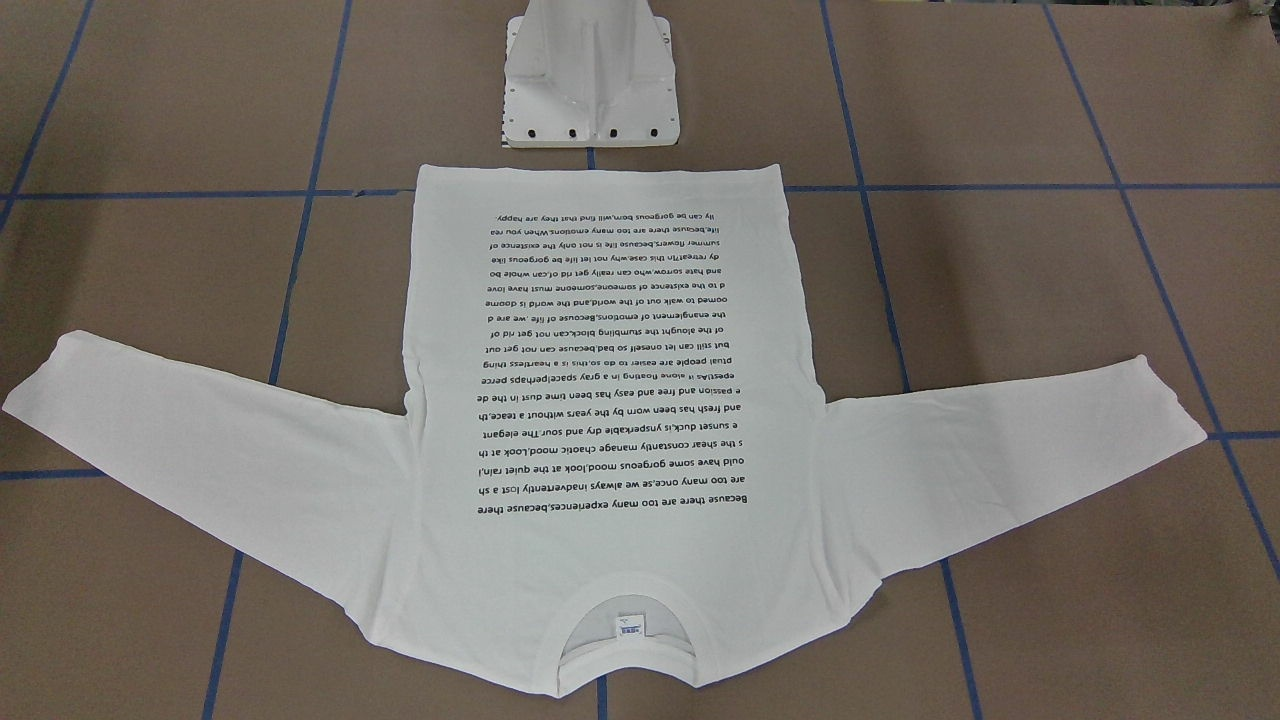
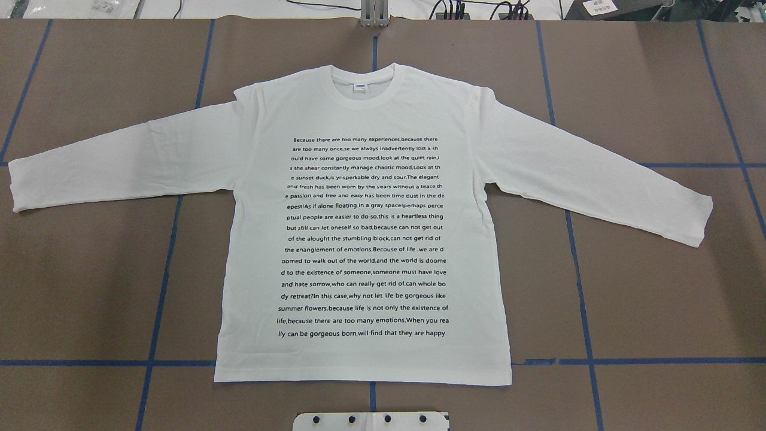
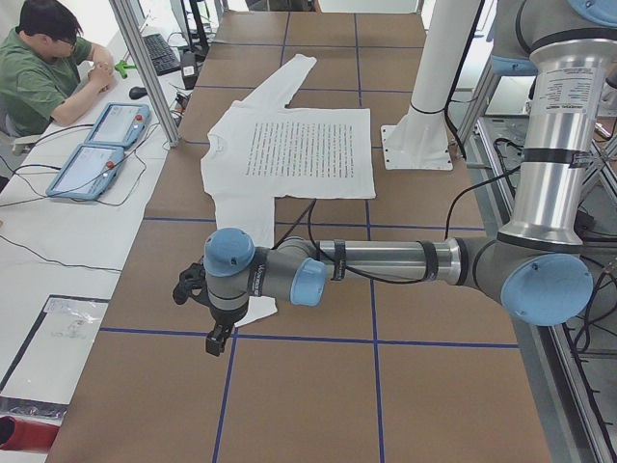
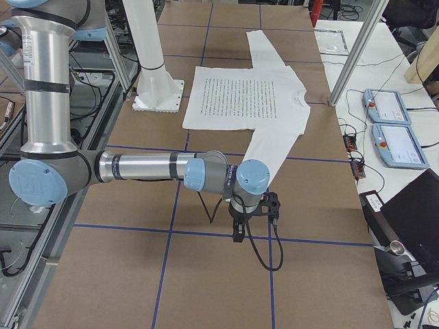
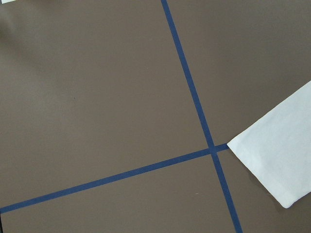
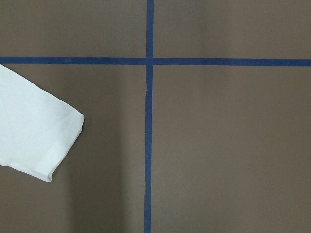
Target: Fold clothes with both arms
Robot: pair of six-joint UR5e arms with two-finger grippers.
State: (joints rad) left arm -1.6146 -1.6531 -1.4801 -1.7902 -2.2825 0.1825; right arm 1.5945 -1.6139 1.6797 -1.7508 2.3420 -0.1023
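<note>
The white long-sleeved T-shirt (image 2: pixel 365 239) lies flat on the brown table with its text side up and both sleeves spread wide. Its collar (image 1: pixel 625 640) points away from the robot's base. My left gripper (image 3: pixel 218 340) hangs over the table just past the end of one sleeve, whose cuff (image 5: pixel 277 160) fills the left wrist view's right edge. My right gripper (image 4: pixel 238 235) hangs likewise past the other cuff (image 6: pixel 34 131). Both grippers show only in the side views, so I cannot tell whether they are open or shut. Neither touches the shirt.
The white pedestal base (image 1: pixel 590 75) stands just behind the shirt's hem. Blue tape lines (image 2: pixel 161 287) grid the table. A seated person (image 3: pixel 43 68) and two control pendants (image 3: pixel 96 145) are at a white side bench beyond the table's far edge.
</note>
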